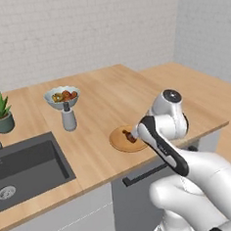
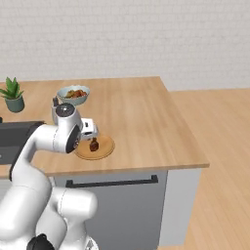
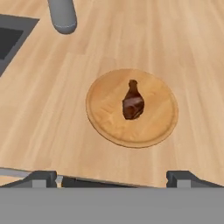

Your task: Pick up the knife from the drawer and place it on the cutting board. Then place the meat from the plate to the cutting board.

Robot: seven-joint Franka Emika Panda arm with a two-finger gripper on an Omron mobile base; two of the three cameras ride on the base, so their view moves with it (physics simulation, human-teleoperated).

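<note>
**Pincer poised over the plate, drawer not yet opened**

The pincer (image 3: 112, 178) hangs with its jaws spread wide apart and empty, directly above the near edge of the round tan plate (image 3: 103, 124). The meat (image 3: 132, 101), a small drumstick-shaped lump, lies just ahead of the fingertips at the plate's centre. By my reading the knife step is not yet done: the drawer (image 2: 114, 188) sits below the pincer, apparently closed (no knife or cutting board can be made out). The next move would call for dropping to the meat on the plate.

The right base view shows the drawer's dark bar handle whole; the left base view adds the fruit bowl (image 1: 62, 97), grey bottle (image 1: 68, 118), sink (image 1: 26, 168) and potted plant (image 1: 0, 113), far beyond and to the pincer's left.
</note>
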